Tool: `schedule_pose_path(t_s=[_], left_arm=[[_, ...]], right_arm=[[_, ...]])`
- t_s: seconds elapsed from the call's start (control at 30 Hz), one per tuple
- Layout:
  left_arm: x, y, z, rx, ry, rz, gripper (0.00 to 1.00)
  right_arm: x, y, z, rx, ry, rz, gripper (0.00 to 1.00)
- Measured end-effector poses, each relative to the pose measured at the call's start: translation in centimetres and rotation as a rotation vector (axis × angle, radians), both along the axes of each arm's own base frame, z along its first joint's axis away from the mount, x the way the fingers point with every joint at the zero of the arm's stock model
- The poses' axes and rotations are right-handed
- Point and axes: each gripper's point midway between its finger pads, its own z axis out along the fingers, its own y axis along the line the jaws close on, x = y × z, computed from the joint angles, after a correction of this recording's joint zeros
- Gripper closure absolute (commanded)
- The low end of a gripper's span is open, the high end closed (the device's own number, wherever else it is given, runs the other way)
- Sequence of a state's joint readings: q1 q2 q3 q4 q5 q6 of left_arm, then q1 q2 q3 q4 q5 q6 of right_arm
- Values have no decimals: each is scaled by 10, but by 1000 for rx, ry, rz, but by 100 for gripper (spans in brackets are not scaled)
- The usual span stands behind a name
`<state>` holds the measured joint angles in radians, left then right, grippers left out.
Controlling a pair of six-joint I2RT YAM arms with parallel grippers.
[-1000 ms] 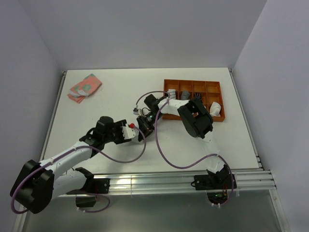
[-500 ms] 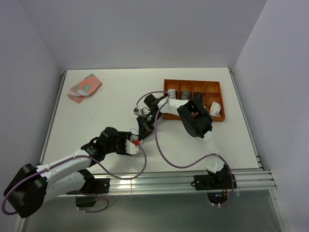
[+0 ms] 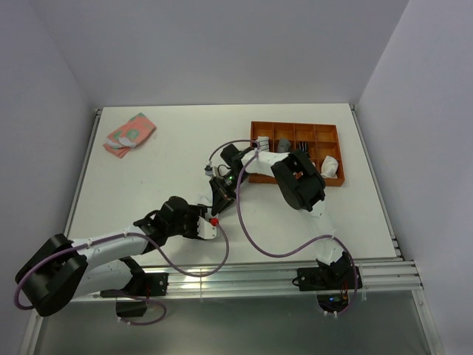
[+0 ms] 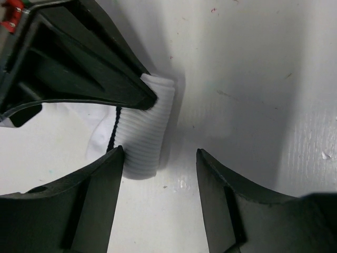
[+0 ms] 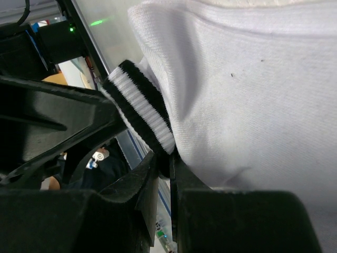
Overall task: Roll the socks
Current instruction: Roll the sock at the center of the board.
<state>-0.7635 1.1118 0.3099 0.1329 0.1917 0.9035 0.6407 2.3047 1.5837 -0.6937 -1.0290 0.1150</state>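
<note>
The white sock (image 5: 242, 89) with black cuff bands (image 5: 141, 117) is pinched at its cuff by my right gripper (image 5: 164, 164), which is shut on it. In the top view the right gripper (image 3: 220, 194) is at the table's middle, and it hides most of that sock. My left gripper (image 4: 159, 157) is open just near of it, with the sock's ribbed white part (image 4: 146, 126) beside its left fingertip (image 4: 117, 154). In the top view the left gripper (image 3: 210, 223) is right in front of the right one. The pink sock with teal patches (image 3: 129, 133) lies far left.
The orange compartment tray (image 3: 336, 181) stands at the back right, with grey, dark and white bundles in its compartments. The right arm's purple cable (image 3: 255, 240) loops over the table between the arms. A metal rail (image 3: 244, 275) runs along the near edge.
My left gripper has swung nearer and to the right, ending just in front of the right gripper. The right gripper has stayed almost still, holding the sock.
</note>
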Motion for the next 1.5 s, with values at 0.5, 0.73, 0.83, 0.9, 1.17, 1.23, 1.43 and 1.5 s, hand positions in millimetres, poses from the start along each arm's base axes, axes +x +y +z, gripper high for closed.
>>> schedule_pose_path(t_s=[0.5,0.73,0.83,0.9,1.17,1.23,1.43,1.5], left_arm=[[30,2,-10,13,52,66,47],[29,1,-13,14,88,51,56],[31,-1,-15,33,129,46,59],[32,-2,-16,45,170,46,62],[35,-8,-15,54,324,35,76],[35,-9,-15,51,369,32,79],[34,-9,-15,52,518,18,80],[31,-8,-15,55,567,11,82]], right_arm=[[2,-3,-1,0,6,-7,94],[2,-3,-1,0,7,-10,94],[2,-3,-1,0,7,-10,94],[3,-4,-1,-1,7,-12,92],[7,-11,2,-52,-66,-64,68],[10,-15,4,-79,-119,-93,63],[28,-30,9,-173,-289,-210,60],[34,-37,14,-204,-341,-262,60]])
